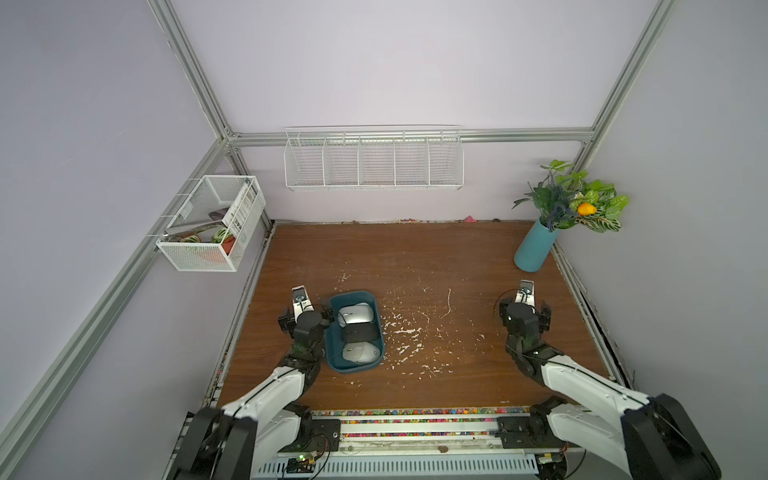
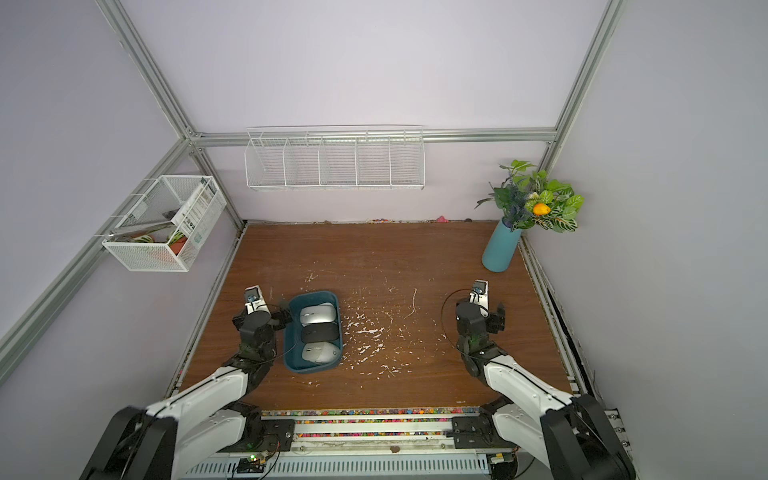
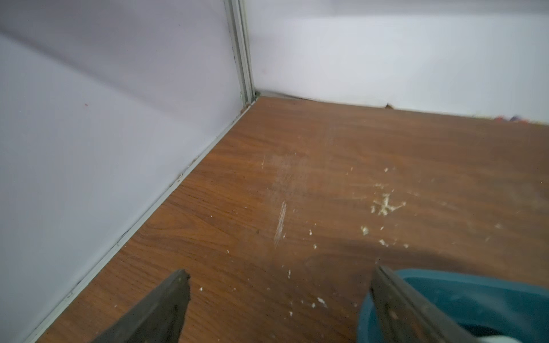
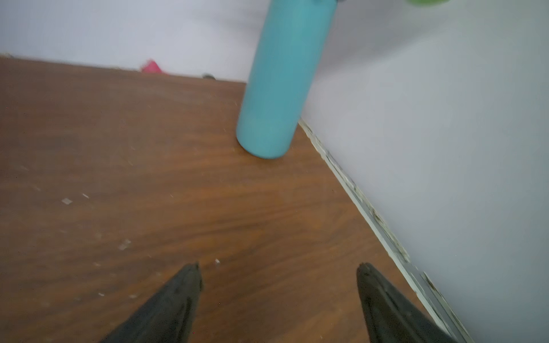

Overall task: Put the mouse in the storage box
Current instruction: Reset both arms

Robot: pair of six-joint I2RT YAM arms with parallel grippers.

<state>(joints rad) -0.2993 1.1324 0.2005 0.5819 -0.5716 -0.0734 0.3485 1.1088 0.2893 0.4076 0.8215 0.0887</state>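
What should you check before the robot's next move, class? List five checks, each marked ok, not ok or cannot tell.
1. All mice in the storage box: the far silver mouse, black mouse and near silver mouse lie inside: ok.
2. No mouse on the table: none seen in both top views: ok.
3. Empty left gripper: jaws apart, nothing between: ok.
4. Its finger free of the box rim: they overlap in the wrist view: cannot tell.
5. Empty right gripper, apart from the vase: ok.

White-shelled arms (image 1: 282, 382), black joints (image 1: 309, 324), thin black cables (image 2: 443, 309) looped beside the wrists, dark tapered gripper fingers (image 3: 160, 310)
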